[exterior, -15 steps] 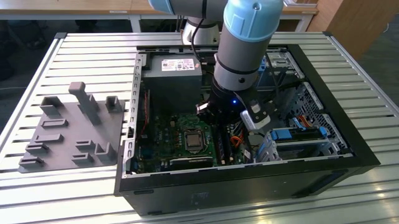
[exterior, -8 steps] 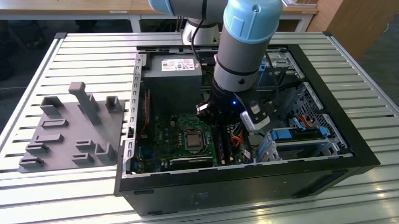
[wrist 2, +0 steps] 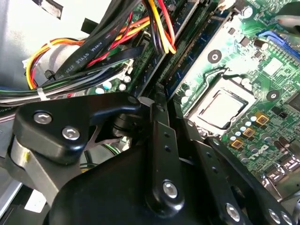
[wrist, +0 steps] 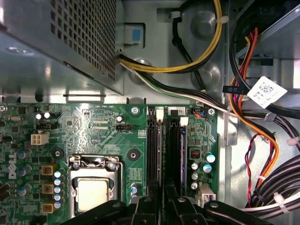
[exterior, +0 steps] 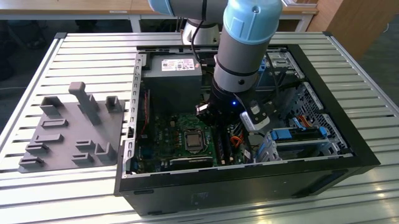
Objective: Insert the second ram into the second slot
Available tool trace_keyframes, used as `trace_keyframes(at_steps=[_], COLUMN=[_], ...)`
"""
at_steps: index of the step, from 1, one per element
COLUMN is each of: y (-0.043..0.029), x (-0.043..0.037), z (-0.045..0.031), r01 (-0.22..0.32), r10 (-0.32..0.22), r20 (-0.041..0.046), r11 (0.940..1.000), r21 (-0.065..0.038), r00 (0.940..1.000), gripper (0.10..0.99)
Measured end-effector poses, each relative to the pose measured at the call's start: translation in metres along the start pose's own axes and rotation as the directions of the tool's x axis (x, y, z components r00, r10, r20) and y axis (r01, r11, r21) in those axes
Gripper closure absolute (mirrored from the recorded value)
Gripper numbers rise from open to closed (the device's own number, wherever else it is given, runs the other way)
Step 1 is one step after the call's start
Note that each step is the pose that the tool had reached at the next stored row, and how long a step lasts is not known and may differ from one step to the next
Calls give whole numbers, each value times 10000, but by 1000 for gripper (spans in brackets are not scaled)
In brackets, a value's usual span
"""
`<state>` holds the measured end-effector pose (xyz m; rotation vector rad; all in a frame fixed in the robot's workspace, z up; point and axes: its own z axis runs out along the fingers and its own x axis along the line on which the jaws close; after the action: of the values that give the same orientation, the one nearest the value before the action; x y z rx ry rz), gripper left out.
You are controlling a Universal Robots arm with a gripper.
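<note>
Our open black computer case (exterior: 349, 154) sits on a ribbed grey metal table (exterior: 81, 56); our black gripper (wrist: 161, 206) hides its fingertips, grip unclear.

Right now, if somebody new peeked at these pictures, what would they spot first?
Probably the big blue-and-grey robot arm reaching down into the open black computer case. Next, the green motherboard with its shiny square processor beside the long memory slots, where the tool hovers.

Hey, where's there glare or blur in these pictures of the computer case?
Exterior view: glare on the slatted metal table, shadow deep inside the computer case. First wrist view: bright sheen on the power supply housing. Second wrist view: gripper links close and soft, motherboard sharper.
</note>
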<state>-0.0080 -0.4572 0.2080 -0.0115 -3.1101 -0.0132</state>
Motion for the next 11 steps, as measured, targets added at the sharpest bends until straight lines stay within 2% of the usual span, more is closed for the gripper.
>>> trace_keyframes(at_steps=[11], y=[2], x=[8], z=[-257], r01=[-1], r10=[1], r20=[-1], r11=[10000], r21=[-2], r00=[10000], gripper=[878])
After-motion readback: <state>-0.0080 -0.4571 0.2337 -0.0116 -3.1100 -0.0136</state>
